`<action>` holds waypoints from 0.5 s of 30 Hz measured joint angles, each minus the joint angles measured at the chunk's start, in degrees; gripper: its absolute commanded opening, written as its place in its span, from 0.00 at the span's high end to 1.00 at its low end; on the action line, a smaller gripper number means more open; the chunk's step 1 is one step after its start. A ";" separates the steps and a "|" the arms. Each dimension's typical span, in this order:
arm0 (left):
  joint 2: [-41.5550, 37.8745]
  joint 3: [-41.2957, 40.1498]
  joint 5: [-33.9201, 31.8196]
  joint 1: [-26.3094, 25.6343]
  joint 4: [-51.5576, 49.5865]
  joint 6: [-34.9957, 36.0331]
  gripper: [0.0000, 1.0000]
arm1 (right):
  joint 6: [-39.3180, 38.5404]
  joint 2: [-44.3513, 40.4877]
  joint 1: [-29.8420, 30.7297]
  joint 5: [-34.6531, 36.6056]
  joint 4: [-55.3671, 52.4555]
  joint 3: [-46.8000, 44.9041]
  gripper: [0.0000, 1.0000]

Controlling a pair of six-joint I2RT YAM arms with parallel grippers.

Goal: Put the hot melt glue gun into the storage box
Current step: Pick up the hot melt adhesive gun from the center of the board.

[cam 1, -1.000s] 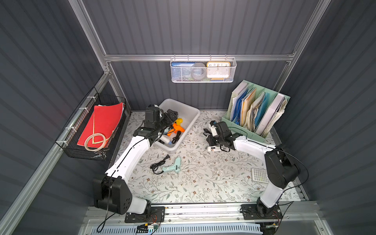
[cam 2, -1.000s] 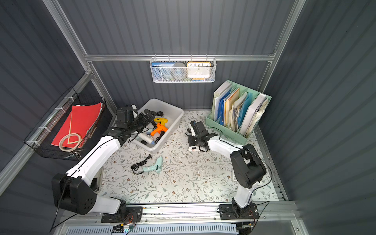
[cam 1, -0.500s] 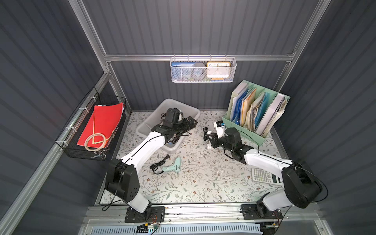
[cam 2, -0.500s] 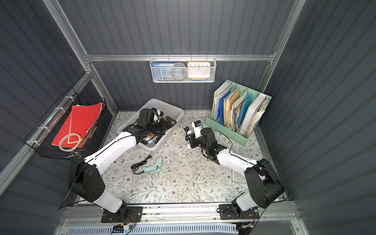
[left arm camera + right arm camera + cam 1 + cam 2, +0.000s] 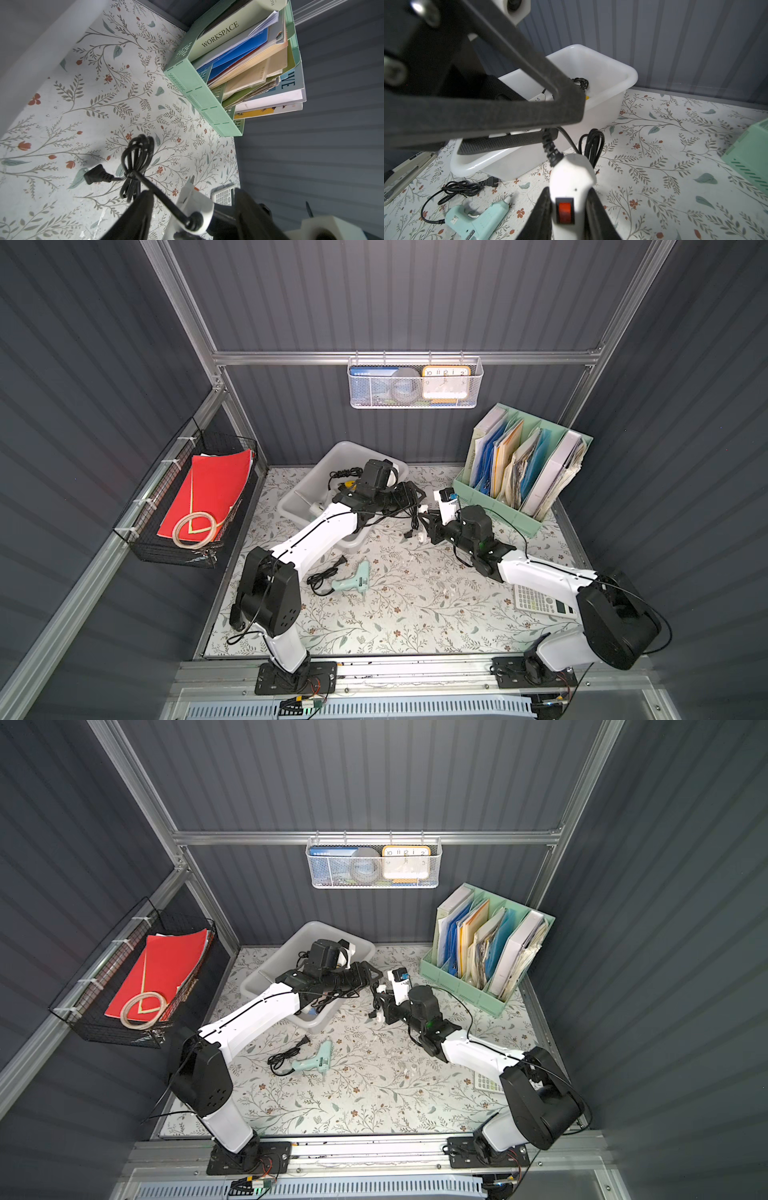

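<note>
White plastic first: in the right wrist view the white glue gun [image 5: 571,178] is clamped in the right gripper [image 5: 569,195]. The jaws are tight on the body by the red switch, so the handle butt and cord poke out free toward the storage box [image 5: 623,68]. The left gripper [image 5: 564,126] hangs right at that butt. It looks like a handover setup, probably because the box sits on the left arm's side. A mint glue gun [image 5: 477,220] lies loose on the surface [image 5: 664,166] just in front of the box. In the left wrist view, the left jaws stand apart, one either side of the butt, with a gap showing on one side, so no real grip yet by the look of it. The tied cord bundle [image 5: 135,162] dangles off the gun, and it's hard to tell if it touches down. Both top views show the two grippers meeting between the box and the file organiser [image 5: 498,512]. The white gun is just beside the box, not in it, and there are cords and a bit of yellow already inside.
</note>
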 measured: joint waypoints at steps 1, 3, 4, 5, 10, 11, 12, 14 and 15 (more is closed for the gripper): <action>0.00 0.00 0.00 0.00 -0.04 -0.07 0.41 | 0.00 0.00 0.00 0.20 0.00 0.00 1.00; 0.00 0.00 -0.02 0.02 -0.28 -0.09 0.41 | 0.02 0.00 0.02 0.74 0.09 0.00 1.00; 0.00 0.00 -0.02 0.00 -0.46 -0.09 0.41 | 0.00 0.00 0.07 1.14 0.13 0.00 1.00; 0.00 0.00 -0.02 0.00 -0.66 -0.09 0.43 | 0.02 0.02 0.07 1.36 0.24 0.00 1.00; 0.00 0.00 0.02 0.00 -0.81 -0.15 0.55 | 0.04 0.04 0.15 2.27 0.50 0.04 1.00; 0.00 0.00 0.07 0.00 -0.76 -0.24 0.56 | 0.04 0.09 0.24 2.38 0.50 0.11 1.00; 0.00 0.00 0.11 0.00 -0.72 -0.31 0.58 | 0.04 0.13 0.33 2.40 0.61 0.13 1.00; 0.07 0.00 0.39 0.00 -0.44 -0.44 0.63 | 0.04 0.26 0.61 2.56 0.74 0.22 1.00; 0.11 0.00 0.59 0.00 -0.22 -0.57 0.65 | 0.04 0.35 0.66 2.58 0.81 0.24 1.00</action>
